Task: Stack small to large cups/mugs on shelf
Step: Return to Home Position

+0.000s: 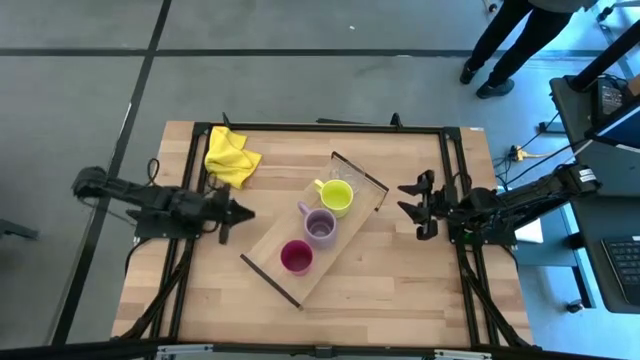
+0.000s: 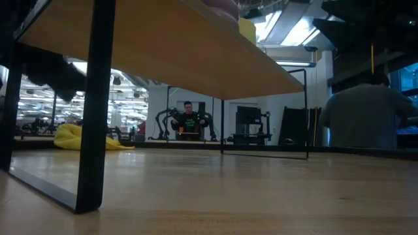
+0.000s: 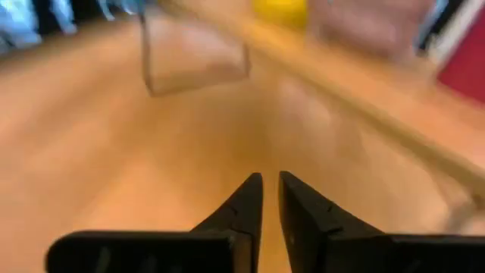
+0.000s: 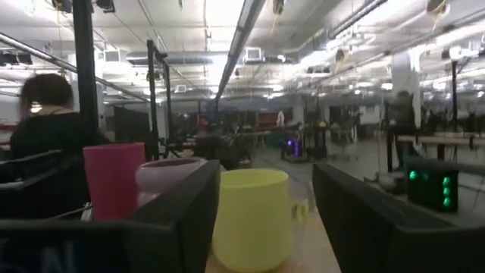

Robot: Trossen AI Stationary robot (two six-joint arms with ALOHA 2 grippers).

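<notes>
A crumpled yellow cloth (image 1: 230,155) lies on the table (image 1: 400,290) at 10 o'clock from the shelf (image 1: 272,243), clear of both arms, and a person's legs (image 1: 505,40) stand on the floor off toward 1 o'clock. Three cups sit mouth-up in a row on the shelf, with bare insides: the lime-yellow mug (image 1: 337,197) at the 1 o'clock end, the purple mug (image 1: 320,226) in the middle, and the dark red tumbler (image 1: 296,257) at 7 o'clock. The left gripper (image 1: 240,213) hangs at 9 o'clock, its fingers nearly together and holding nothing. The right gripper (image 1: 412,205) is at 3 o'clock, partly open and holding nothing.

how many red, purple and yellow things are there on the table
red: 1, dark red handleless tumbler
purple: 1, lilac handled mug
yellow: 2, lime-yellow handled mug and crumpled yellow cloth
total: 4
</notes>
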